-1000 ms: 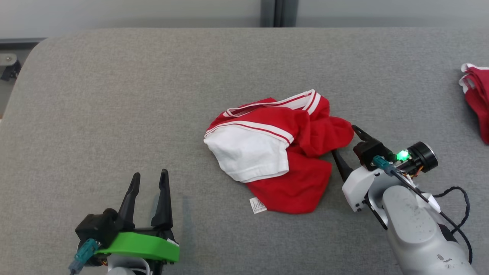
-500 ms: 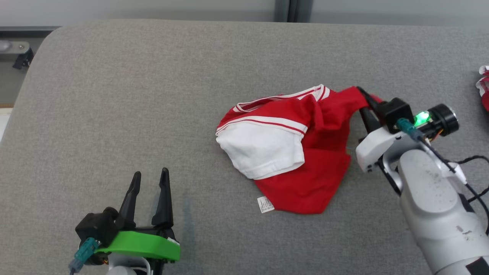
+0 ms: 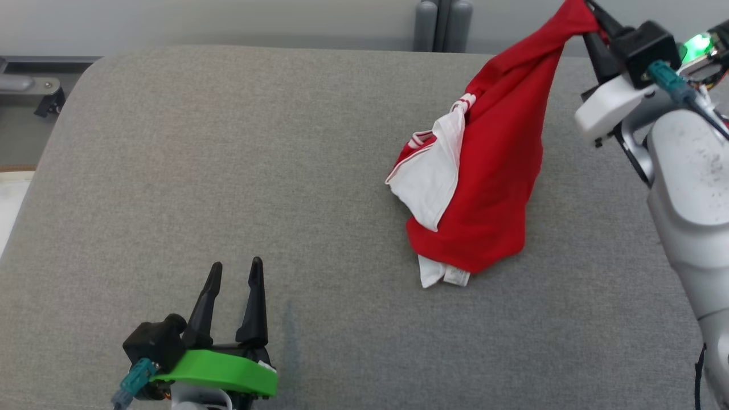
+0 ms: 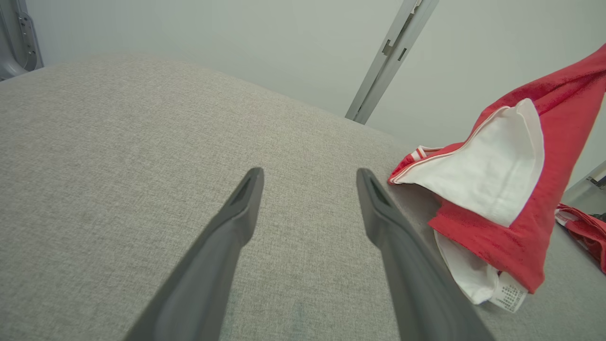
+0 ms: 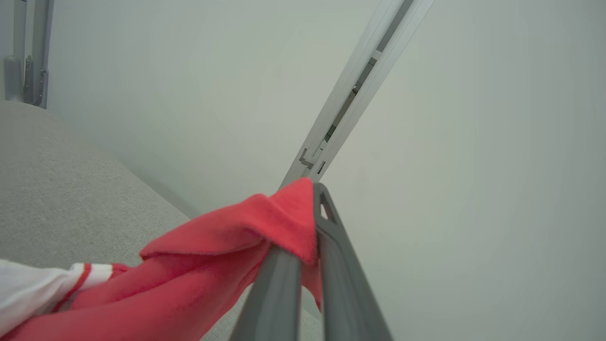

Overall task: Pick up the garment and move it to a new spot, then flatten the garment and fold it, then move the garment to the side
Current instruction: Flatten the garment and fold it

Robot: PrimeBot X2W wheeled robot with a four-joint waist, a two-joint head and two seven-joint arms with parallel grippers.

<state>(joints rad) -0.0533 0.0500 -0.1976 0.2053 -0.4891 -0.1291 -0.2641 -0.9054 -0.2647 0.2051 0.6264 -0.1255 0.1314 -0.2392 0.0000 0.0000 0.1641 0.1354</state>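
Over the grey padded table (image 3: pixel 228 142), a red and white garment (image 3: pixel 490 171) hangs from the right gripper (image 3: pixel 589 8).
Its fingers are clamped tight on a red corner, one fingertip buried in cloth, the tips cut off at the head view's top edge; the garment's bunched lower end meets the table right of middle; the left gripper (image 3: pixel 236 263) stands spread wide, holding nothing; the print on the white label (image 3: pixel 455 276) is unreadable.

Grey fabric table (image 3: pixel 228 142), pale wall (image 3: pixel 228 23), metal post (image 3: pixel 443 25).
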